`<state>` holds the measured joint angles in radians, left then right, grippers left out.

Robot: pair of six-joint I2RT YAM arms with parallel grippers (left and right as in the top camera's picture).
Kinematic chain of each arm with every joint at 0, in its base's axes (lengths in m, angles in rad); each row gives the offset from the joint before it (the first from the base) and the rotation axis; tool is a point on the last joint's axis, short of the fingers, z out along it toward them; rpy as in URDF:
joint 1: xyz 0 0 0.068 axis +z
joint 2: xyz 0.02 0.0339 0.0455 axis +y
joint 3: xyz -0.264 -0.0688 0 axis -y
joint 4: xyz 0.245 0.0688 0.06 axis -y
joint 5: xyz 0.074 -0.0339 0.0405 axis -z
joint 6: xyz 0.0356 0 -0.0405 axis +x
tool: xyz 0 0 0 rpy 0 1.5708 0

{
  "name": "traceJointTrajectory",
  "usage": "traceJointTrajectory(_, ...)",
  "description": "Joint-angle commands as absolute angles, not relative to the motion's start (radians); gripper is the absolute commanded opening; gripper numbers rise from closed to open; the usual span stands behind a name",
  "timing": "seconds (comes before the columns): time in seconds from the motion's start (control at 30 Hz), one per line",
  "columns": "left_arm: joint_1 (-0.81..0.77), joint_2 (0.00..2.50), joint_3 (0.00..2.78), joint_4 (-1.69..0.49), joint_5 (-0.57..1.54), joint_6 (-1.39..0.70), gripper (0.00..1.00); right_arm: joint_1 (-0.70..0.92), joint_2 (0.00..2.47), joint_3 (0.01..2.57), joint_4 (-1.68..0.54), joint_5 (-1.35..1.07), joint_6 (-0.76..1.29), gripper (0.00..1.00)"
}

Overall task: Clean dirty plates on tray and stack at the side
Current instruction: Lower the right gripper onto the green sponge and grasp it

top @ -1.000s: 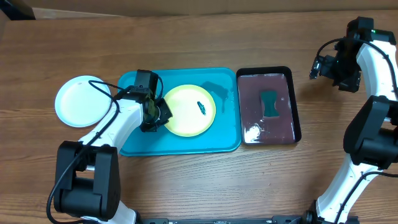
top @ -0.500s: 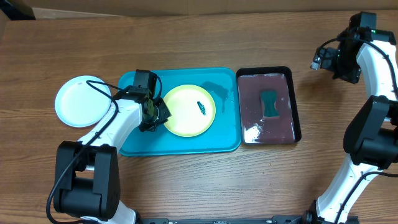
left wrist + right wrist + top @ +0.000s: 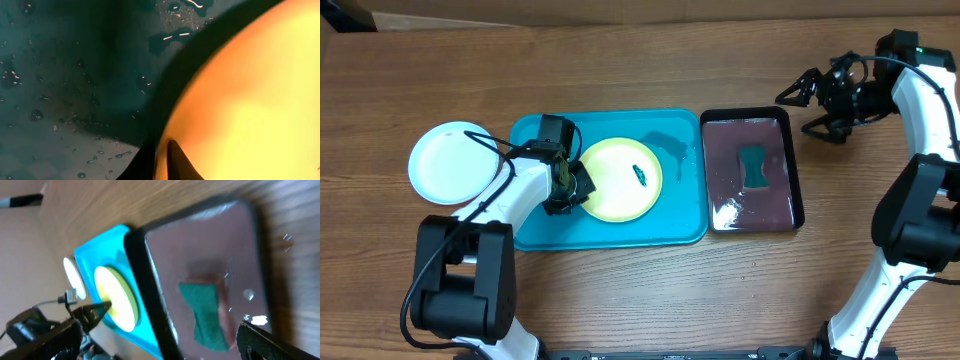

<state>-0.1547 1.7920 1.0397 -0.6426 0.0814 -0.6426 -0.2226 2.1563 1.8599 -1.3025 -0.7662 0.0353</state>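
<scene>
At the far left we saw a white plate (image 3: 448, 163) lying flat on the table (image 3: 620, 300), close beside the tray but well apart from both grippers. To its right, the left gripper (image 3: 570, 187) sat low inside the tray at the left rim of the yellow-green plate (image 3: 620, 178). In the left wrist view its two dark fingers (image 3: 177, 162) stood close together with the plate's edge between them, so we took it to be pinching that rim. The plate lay near the middle of the tray, stretching rightward from the gripper. A small dark smear (image 3: 640, 176) sat on it, right of centre. The tray floor around it was wet with droplets.

Just beside the tray's right edge was a black tray (image 3: 798, 190) of dark reddish liquid, with a green sponge (image 3: 754, 165) lying in it. Right of that tray's far corner the right gripper (image 3: 798, 112) hung over bare table, its fingers spread wide and holding nothing. It was well apart from both plates, with the black tray between it and the yellow-green one.
</scene>
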Motion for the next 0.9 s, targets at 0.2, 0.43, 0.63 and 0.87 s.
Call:
traceJointTrajectory(0.2,-0.152,1.808,1.037,-0.646,0.078,-0.567,0.12,-0.023,2.031,1.88,-1.381,-0.234,0.063,1.0)
traceJointTrajectory(0.43,-0.152,1.808,1.043,-0.649,0.079,-0.527,0.17,0.132,2.031,1.827,-1.374,0.058,0.162,1.0)
traceJointTrajectory(0.63,-0.152,1.808,1.043,-0.657,0.079,-0.527,0.17,0.191,2.031,1.716,-1.29,0.129,0.214,0.95)
traceJointTrajectory(0.87,-0.152,1.808,1.043,-0.656,0.079,-0.527,0.18,0.205,2.031,1.544,-1.097,0.126,0.205,0.91)
